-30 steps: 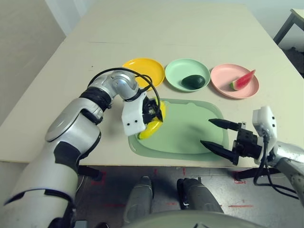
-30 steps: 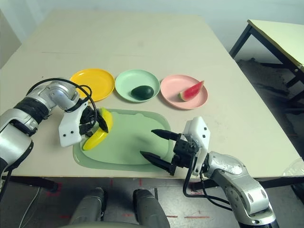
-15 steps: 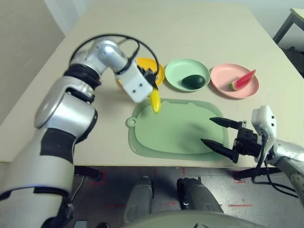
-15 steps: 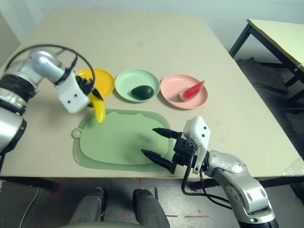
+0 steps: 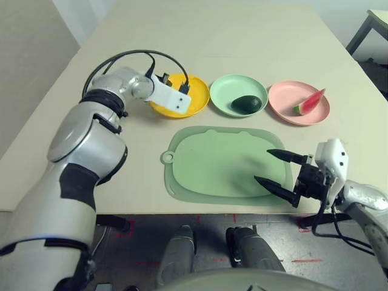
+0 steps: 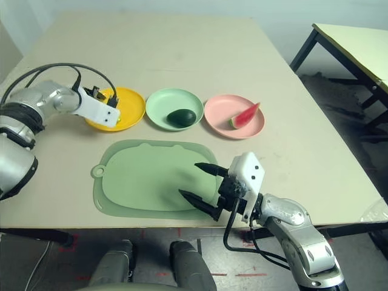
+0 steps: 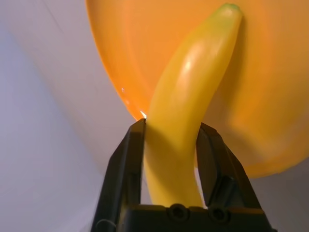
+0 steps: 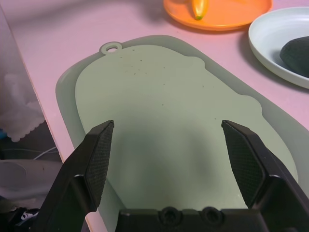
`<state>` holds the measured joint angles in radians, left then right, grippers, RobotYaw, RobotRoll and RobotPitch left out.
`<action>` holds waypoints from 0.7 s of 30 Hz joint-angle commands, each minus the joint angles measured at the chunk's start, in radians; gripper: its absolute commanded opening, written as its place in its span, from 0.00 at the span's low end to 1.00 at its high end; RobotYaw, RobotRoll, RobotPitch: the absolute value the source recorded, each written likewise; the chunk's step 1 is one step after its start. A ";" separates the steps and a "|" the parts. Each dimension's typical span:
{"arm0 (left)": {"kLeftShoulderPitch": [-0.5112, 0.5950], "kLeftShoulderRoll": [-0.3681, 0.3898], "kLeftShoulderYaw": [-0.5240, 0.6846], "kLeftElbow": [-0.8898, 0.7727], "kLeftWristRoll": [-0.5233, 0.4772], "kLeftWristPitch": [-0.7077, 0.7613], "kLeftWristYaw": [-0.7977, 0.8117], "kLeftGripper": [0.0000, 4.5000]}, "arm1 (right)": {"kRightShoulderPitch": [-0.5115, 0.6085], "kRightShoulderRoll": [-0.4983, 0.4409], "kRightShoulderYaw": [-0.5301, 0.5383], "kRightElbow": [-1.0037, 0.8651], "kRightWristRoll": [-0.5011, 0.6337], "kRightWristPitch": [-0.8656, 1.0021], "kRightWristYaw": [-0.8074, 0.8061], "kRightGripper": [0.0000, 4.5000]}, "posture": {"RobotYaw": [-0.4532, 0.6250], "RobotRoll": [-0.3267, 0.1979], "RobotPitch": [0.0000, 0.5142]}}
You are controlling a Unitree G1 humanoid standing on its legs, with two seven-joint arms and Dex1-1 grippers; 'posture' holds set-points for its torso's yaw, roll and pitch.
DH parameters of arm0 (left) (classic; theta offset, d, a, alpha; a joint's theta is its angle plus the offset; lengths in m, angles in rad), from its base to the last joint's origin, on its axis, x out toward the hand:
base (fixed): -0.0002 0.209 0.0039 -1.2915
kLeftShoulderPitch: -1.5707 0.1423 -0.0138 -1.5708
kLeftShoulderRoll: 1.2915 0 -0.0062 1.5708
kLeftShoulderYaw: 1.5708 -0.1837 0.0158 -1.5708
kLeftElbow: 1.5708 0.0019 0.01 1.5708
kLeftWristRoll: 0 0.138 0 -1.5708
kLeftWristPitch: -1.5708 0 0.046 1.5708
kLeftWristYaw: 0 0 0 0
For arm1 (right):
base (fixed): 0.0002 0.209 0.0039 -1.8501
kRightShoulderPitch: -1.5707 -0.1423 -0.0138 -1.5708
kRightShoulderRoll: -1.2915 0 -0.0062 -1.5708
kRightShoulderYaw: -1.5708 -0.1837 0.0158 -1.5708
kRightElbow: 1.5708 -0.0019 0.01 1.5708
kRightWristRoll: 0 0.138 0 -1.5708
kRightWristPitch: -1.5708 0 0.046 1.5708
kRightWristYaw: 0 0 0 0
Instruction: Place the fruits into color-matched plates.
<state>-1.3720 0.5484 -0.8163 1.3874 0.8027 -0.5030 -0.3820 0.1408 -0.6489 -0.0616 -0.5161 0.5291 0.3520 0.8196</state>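
The yellow banana (image 7: 188, 121) lies with its far end in the yellow-orange plate (image 5: 197, 91), and my left gripper (image 7: 169, 128) is opening around its near end, one black finger at each side. From the head, that gripper (image 5: 182, 102) reaches over the plate's left part. The dark green avocado (image 5: 247, 104) rests in the mint green plate (image 5: 227, 91). A red watermelon wedge (image 5: 309, 102) lies in the pink plate (image 5: 282, 100). My right gripper (image 5: 262, 165) stands open above the near right part of the green mat (image 5: 212, 163), holding nothing.
The three plates form a row just behind the mat. The mat has a small ring tab (image 5: 165, 159) on its left edge. The table's near edge runs just in front of the mat. Another table (image 6: 351, 42) stands at the far right.
My left arm has carried the banana from the mat's left side up and back to the yellow-orange plate and lowered it in. The right arm has barely moved.
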 commanded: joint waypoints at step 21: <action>0.173 0.099 0.686 -0.066 -0.590 0.092 -0.401 0.99 | -0.086 0.019 -0.391 0.273 0.157 0.043 -0.127 1.00 | 0.32 0.62 0.26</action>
<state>-1.2275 0.6418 -0.1970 1.3350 0.2959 -0.4613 -0.7250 0.0538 -0.6330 -0.4067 -0.2939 0.6708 0.3955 0.7079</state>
